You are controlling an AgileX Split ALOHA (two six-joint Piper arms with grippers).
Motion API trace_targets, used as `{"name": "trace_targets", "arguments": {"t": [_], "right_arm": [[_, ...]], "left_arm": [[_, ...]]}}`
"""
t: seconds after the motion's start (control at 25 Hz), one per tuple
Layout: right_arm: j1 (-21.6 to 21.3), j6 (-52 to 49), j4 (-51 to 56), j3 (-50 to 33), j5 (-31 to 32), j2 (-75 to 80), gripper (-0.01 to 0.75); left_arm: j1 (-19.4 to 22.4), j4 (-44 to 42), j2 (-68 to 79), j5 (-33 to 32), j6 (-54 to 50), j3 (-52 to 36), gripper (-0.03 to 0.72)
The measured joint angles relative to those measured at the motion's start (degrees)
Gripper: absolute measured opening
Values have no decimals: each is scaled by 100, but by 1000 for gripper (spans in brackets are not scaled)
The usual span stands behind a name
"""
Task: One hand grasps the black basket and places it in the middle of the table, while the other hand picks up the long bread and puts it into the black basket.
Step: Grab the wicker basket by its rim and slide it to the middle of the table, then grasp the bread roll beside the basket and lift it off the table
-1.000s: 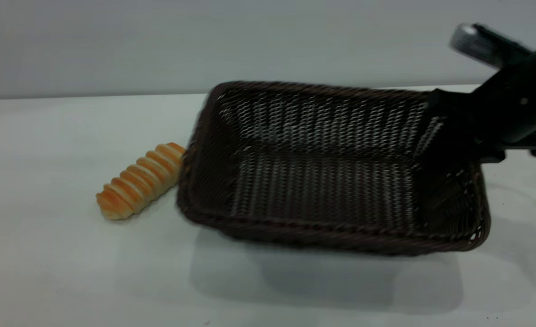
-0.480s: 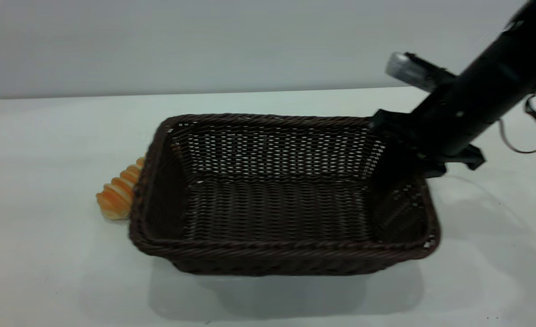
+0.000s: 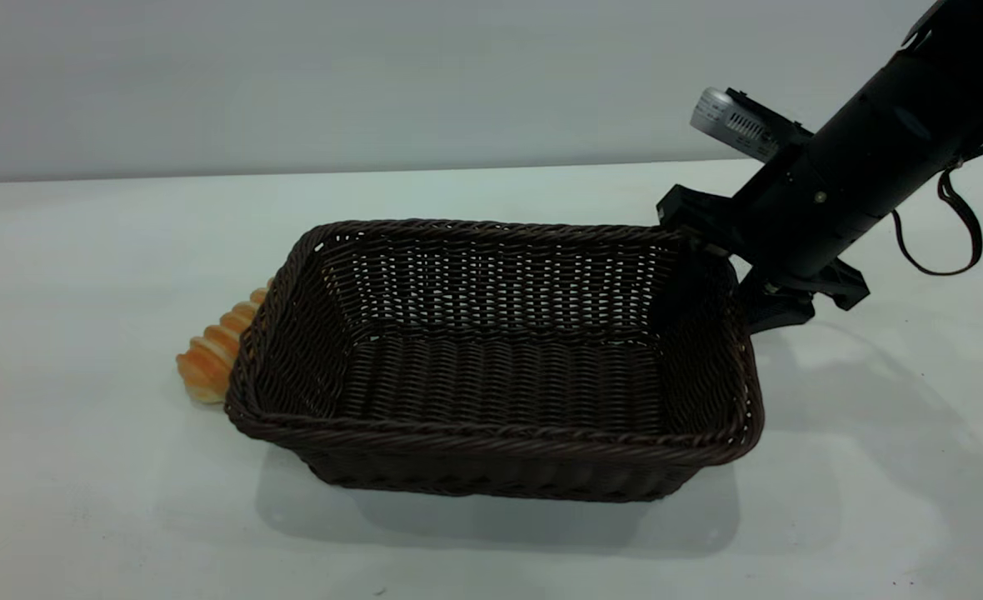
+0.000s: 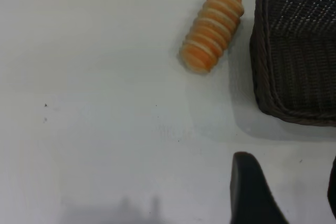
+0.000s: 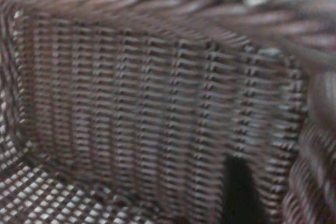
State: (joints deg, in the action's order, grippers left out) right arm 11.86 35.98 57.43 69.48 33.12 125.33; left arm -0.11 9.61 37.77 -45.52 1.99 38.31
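Pale table (image 3: 83,500) lies bare around the black basket (image 3: 491,367), whose right rim the right gripper's (image 3: 729,279) jaws are releasing

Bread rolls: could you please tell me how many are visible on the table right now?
1. The long bread lies on the table beside the black basket's left end, partly hidden behind its rim in the exterior view. The basket looks empty inside.
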Motion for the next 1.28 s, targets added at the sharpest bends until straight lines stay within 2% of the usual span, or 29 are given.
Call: {"name": "trace_targets", "arguments": {"t": [0.12, 0.36, 0.48, 0.64, 0.8, 1.0, 1.16, 1.28], "right_arm": [[-111, -6, -6, 5, 273, -59, 544], [-801, -8, -100, 7, 1173, -580, 562], [-1096, -8, -602, 7, 1570, -994, 562], [-1137, -217, -1772, 7, 1937, -1650, 562], [-819, -885, -2928, 7, 2272, -2366, 562], [-16, -1712, -4035, -76, 2546, -2962, 562], [550, -2049, -4312, -253, 2530, -3233, 562], [818, -2089, -4330, -397, 2492, -3299, 562]], "left_arm": [[0, -28, 0, -7, 0, 0, 393], [0, -128, 6, -130, 0, 0, 393], [0, -147, 89, -150, 139, 0, 393], [0, -147, 588, -139, 277, 0, 393], [0, -147, 1610, -118, 407, 169, 393], [0, -66, 3321, -11, 1233, 1042, 393], [0, 253, 4623, 226, 2264, 1856, 393], [0, 535, 5631, 481, 3249, 2255, 393]]}}
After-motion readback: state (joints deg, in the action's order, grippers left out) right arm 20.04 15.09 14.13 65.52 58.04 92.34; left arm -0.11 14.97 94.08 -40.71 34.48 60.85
